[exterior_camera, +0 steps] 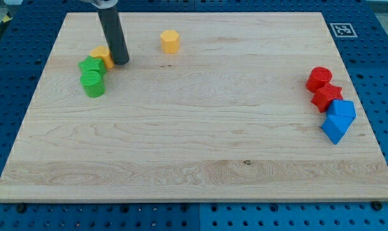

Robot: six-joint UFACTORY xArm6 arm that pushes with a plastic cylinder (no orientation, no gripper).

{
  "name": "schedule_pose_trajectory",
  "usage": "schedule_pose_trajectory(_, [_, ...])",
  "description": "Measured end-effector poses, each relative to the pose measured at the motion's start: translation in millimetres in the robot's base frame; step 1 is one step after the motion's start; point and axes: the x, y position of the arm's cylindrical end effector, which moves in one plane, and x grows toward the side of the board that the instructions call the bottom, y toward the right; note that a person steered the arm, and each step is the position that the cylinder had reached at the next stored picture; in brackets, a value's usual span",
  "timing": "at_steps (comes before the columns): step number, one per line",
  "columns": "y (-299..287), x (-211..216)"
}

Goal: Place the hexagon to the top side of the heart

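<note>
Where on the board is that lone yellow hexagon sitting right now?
The yellow hexagon sits alone near the view's top edge, left of centre. My tip and the other yellow block beside it, nearest neighbours, lie down to the view's left.

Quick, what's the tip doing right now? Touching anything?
My tip: no gripper, holds nothing. It sits on the board against the right side of the partly hidden orange block, above-right of the two green blocks; actual contact cannot be told.

Yellow hexagon [170, 41], two green blocks [91, 75], two red blocks [323, 88], two blue blocks [338, 119], pale wooden board [194, 147].
</note>
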Motion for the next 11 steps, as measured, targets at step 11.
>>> schedule_pose_trajectory(11, [49,-79])
